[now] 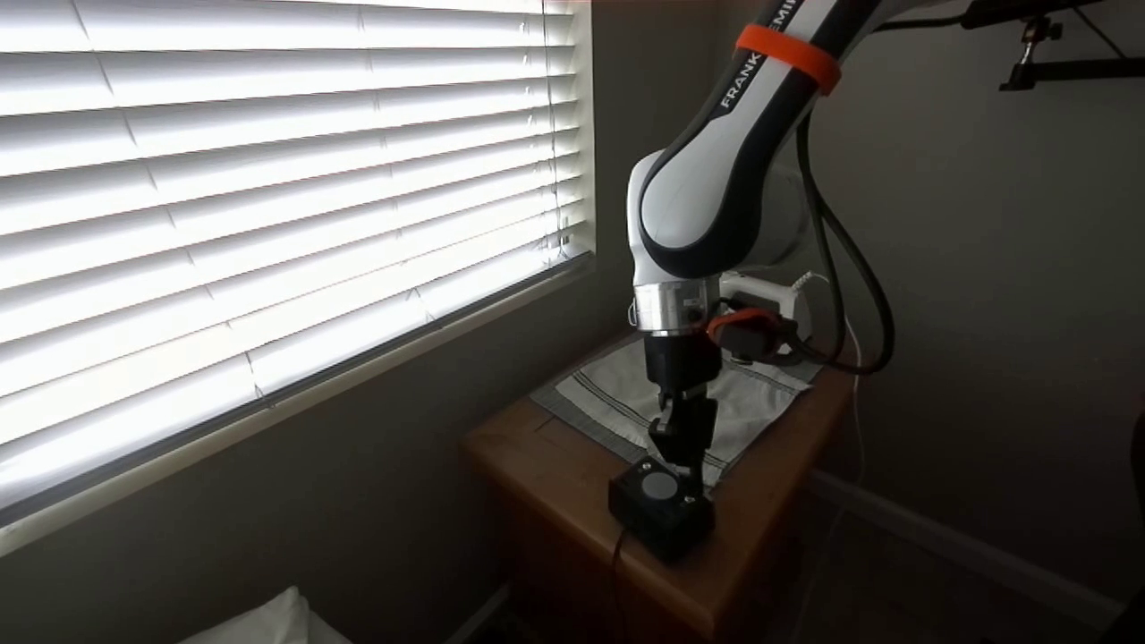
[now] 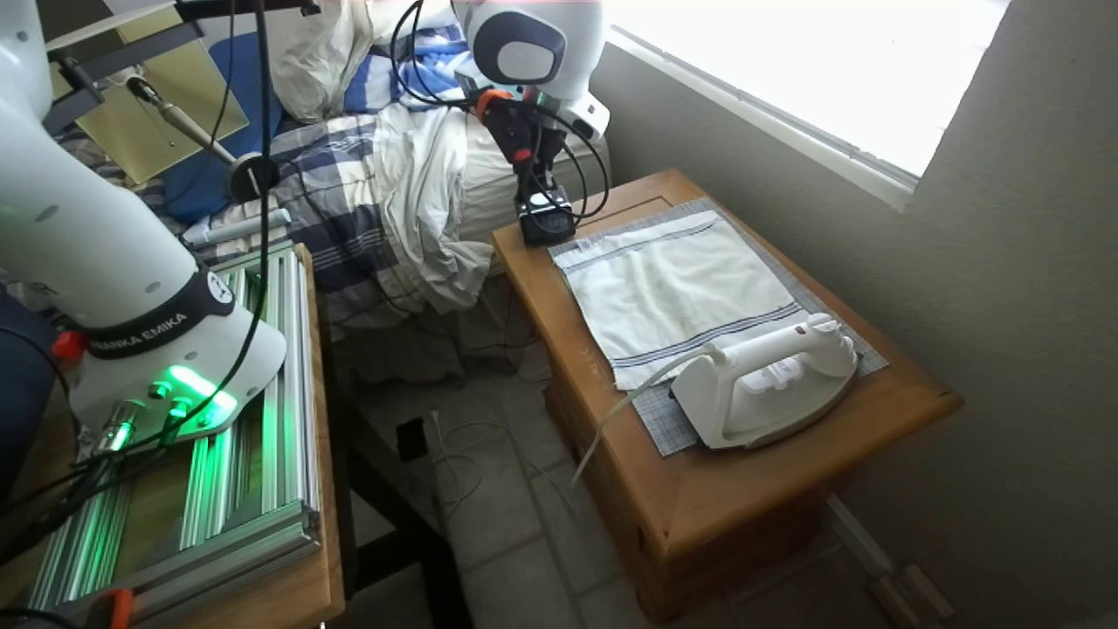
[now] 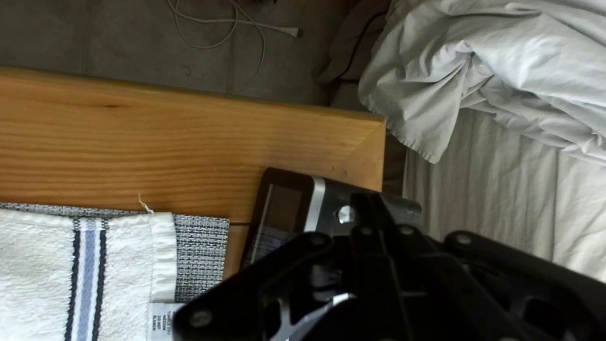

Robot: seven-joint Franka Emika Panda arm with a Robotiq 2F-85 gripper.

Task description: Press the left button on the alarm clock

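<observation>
Pointing downward at a corner of the wooden nightstand (image 2: 738, 498), the Robotiq gripper (image 3: 370, 201) is positioned over the black alarm clock (image 1: 657, 526), its fingers (image 3: 362, 213) brought together in a clenched state. The clock is set on bare wood at the end nearest the bed (image 3: 478, 189), just beside the woven grey placemat (image 3: 201, 251). In the wrist view, a display (image 3: 284, 203), a silver strip (image 3: 315, 203) and a small silver button (image 3: 345, 214) are seen on the clock, the button lying close beside the fingertips. In an exterior view, a round grey disc (image 1: 659, 486) is noted on the clock's top, with a small silver button to either side. Whether contact is made between fingertips and clock cannot be told from these angles. A striped white towel (image 2: 681, 275) is spread on the placemat, and a white clothes iron (image 2: 803, 397) is rested at the opposite end, partly over the placemat, with its cord (image 2: 613, 414) draped over the nightstand's edge. Horizontal blinds (image 1: 268, 188) are drawn across the window (image 2: 821, 70).
</observation>
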